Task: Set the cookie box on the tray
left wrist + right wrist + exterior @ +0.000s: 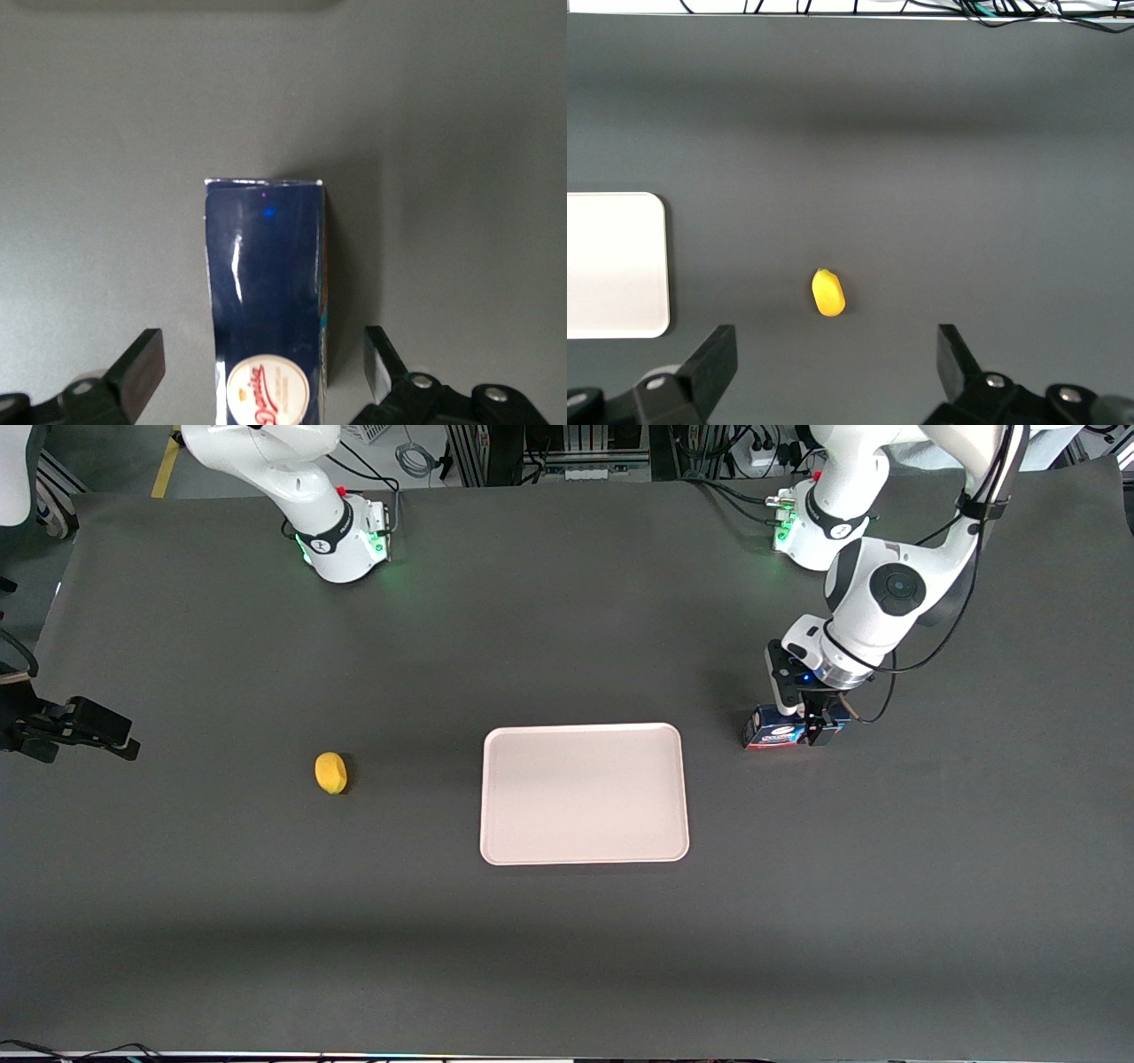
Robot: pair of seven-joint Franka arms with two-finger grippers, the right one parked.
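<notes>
tool (264, 372) is low over the slim dark-blue cardboard cookie box (266, 301), fingers spread wide either side and clear of it; box lies on the dark grey worktop (567, 957), beside the empty pale pink rectangular tray (585, 794), toward the working arm's end

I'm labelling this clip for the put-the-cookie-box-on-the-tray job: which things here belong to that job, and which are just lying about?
Belongs to the job:
- cookie box, on the table beside the tray
- tray
- end effector, open, its fingers either side of the cookie box

Just lying about:
- yellow lump, toward the parked arm's end of the table
</notes>
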